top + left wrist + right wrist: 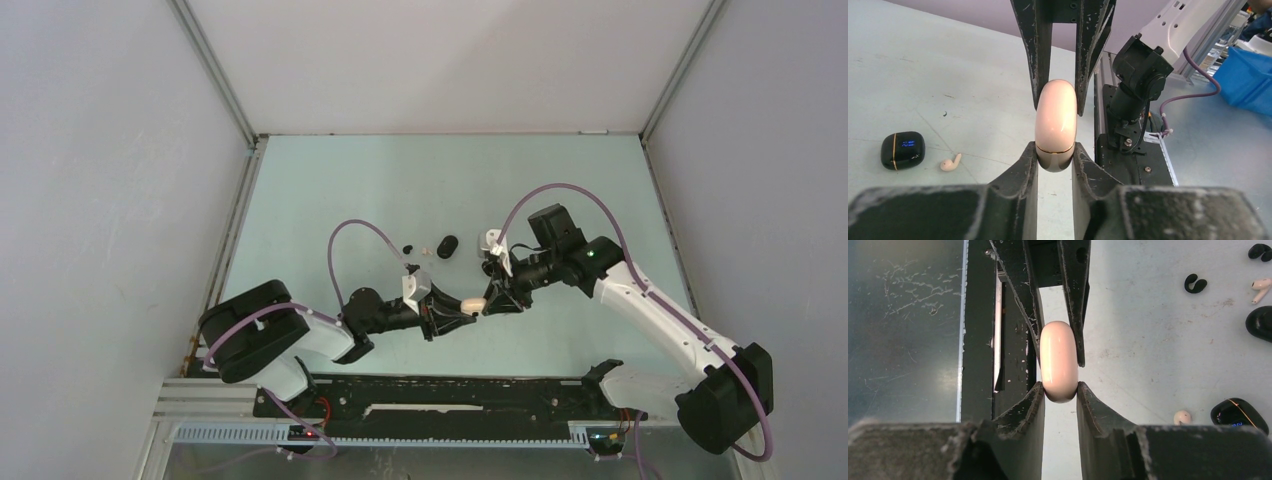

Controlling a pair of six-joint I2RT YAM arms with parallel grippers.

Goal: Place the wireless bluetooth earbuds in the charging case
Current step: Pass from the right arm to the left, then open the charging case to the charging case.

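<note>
Here the left gripper and the right gripper were both clamped on 1 pink charging case, apparently closed; 1 whitish earbud lay on the table beside a black case.

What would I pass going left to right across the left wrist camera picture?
Glossy black pebble-shaped charging case with a blue display → small whitish stemmed earbud → pale pink oval charging case → black base joint of the right arm → blue box beyond the table.
</note>
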